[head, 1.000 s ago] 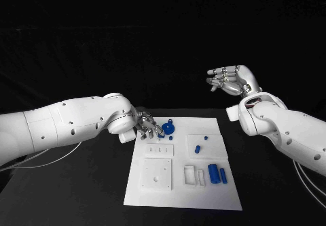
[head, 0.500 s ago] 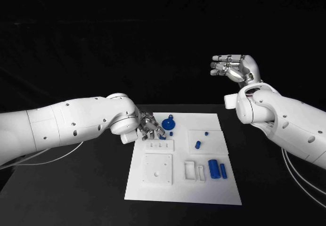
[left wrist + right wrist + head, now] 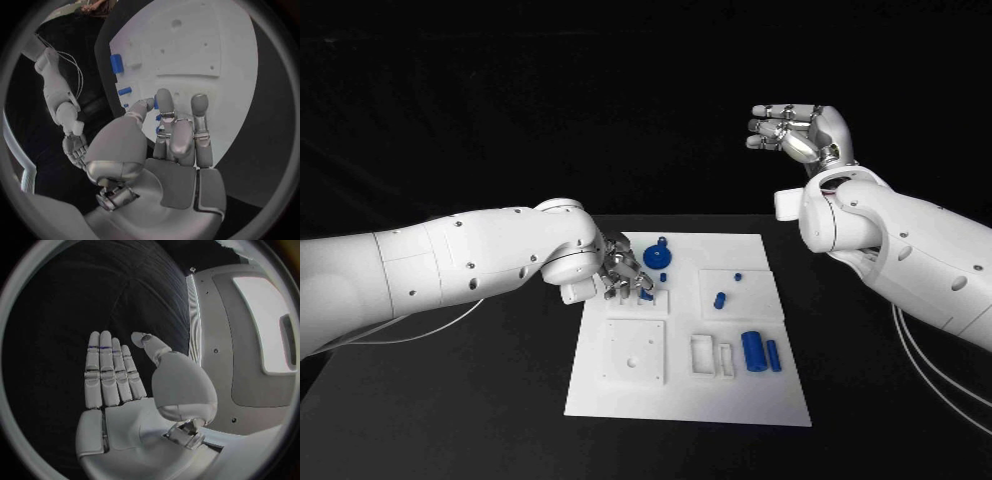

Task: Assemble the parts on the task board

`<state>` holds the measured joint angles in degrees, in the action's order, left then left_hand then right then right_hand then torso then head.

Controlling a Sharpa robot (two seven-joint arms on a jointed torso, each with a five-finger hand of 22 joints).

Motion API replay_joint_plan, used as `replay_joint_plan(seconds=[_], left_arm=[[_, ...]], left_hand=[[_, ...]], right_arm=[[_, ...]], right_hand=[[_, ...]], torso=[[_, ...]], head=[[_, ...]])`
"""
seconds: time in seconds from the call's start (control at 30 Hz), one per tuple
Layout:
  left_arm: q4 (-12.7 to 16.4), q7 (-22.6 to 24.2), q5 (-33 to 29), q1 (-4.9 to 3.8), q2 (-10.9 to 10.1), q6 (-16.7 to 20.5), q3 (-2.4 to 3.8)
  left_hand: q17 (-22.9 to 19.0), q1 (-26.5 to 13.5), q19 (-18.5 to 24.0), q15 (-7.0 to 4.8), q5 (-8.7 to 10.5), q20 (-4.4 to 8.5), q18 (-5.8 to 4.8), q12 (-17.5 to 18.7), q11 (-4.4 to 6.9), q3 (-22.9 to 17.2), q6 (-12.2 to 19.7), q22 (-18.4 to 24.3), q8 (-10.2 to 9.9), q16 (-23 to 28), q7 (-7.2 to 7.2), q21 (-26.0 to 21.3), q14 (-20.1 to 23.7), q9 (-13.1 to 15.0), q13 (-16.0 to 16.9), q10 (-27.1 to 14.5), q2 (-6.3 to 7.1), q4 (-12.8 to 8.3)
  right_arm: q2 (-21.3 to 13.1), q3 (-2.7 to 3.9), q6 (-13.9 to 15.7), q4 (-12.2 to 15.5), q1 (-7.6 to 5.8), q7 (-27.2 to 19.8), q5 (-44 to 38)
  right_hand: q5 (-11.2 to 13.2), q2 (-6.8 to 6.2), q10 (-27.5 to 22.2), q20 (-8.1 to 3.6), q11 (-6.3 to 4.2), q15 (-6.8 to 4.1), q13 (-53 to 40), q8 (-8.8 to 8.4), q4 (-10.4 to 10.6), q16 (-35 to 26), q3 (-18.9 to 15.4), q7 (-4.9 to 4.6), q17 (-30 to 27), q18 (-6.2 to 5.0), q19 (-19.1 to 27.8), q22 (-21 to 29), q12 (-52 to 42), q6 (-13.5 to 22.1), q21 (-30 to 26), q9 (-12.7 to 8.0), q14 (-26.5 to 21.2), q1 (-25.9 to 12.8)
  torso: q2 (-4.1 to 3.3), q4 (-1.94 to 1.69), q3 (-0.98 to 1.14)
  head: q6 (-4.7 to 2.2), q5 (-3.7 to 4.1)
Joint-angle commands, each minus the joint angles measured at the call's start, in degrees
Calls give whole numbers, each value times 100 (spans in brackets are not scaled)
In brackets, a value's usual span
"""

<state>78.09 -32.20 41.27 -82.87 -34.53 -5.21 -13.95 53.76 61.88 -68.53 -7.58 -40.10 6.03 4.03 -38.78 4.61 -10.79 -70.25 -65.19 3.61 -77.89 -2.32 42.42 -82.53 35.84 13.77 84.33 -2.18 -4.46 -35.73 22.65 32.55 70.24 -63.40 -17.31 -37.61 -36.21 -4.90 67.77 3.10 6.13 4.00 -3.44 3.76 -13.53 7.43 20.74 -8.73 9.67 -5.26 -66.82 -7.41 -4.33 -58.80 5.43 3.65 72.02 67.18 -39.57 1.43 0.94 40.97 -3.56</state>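
Parts in blue sit on the white board [image 3: 687,400] at mid-table. Starting at the left, the left hand [image 3: 620,272] reaches down over the board's far left corner, fingers [image 3: 199,107] pointing at the surface beside a small blue peg [image 3: 646,294]; whether it is pinching that peg I cannot tell. Just beyond its fingers stands a round blue disc [image 3: 656,256] with a little knob. Further right lie a short peg [image 3: 718,298] and a tiny one [image 3: 737,273], then, nearer the robot, a thick cylinder [image 3: 754,351] touching a slimmer bar [image 3: 773,355]. Far right, the right hand [image 3: 795,133] is raised well above the table, released, fingers [image 3: 106,370] straight and holding nothing.
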Motion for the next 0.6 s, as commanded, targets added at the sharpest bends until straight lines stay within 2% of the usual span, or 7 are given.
replay_joint_plan(seconds=[0.03, 0.33, 0.47, 0.6], left_arm=[[-7, 73, 249, 11, 15, -115, 4], [-49, 78, 344, 32, 27, -139, 4], [-61, 77, 398, 36, 28, -164, 4], [-79, 78, 419, 45, 30, -222, 4]], left_hand=[[13, -36, -43, 5, -26, -18, 80, -30, 63, -499, -961, -76, 6, -39, 555, -66, -42, 2685, -20, 255, -59, -505], [65, -20, -125, 17, 15, -64, 111, -80, 69, -468, -1010, -330, 22, -65, 571, -276, -49, 2720, -52, 246, -86, -524], [88, -18, -163, 31, 49, -115, 157, -103, 68, -449, -1028, -435, 21, -82, 574, -364, -51, 2737, -68, 245, -96, -530], [104, -15, -172, 31, 78, -123, 160, -114, 69, -443, -1042, -459, 26, -91, 579, -384, -55, 2749, -74, 250, -104, -530]], right_arm=[[0, 5, -26, -7, -5, -80, 69], [-10, 5, -50, -17, -8, -48, 86], [-8, 5, -65, -27, -9, -39, 89], [-7, 4, -100, -32, -9, -26, 90]], right_hand=[[-44, -2, -51, 5, 15, 4, 1, -19, -34, 24, 3, 3, -11, 28, 40, 35, 22, 41, 34, -6, -49, -47], [-61, -2, -72, 16, 23, 14, 1, -20, -55, 56, -11, -2, -46, 27, 72, 183, 17, 55, 124, -6, -83, -68], [-66, -4, -77, 18, 24, 16, 1, -21, -59, 58, -16, -3, -50, 27, 78, 202, 17, 61, 134, -6, -89, -69], [-72, 12, -96, 22, 27, 21, 2, -17, -67, 58, -8, 8, -57, 28, 95, 231, 21, 11, 145, -5, -105, -62]], torso=[[1, 4, -7], [7, -8, 1], [7, -2, -2], [7, 2, -4]], head=[[28, -8], [43, -61], [48, -65], [54, -67]])
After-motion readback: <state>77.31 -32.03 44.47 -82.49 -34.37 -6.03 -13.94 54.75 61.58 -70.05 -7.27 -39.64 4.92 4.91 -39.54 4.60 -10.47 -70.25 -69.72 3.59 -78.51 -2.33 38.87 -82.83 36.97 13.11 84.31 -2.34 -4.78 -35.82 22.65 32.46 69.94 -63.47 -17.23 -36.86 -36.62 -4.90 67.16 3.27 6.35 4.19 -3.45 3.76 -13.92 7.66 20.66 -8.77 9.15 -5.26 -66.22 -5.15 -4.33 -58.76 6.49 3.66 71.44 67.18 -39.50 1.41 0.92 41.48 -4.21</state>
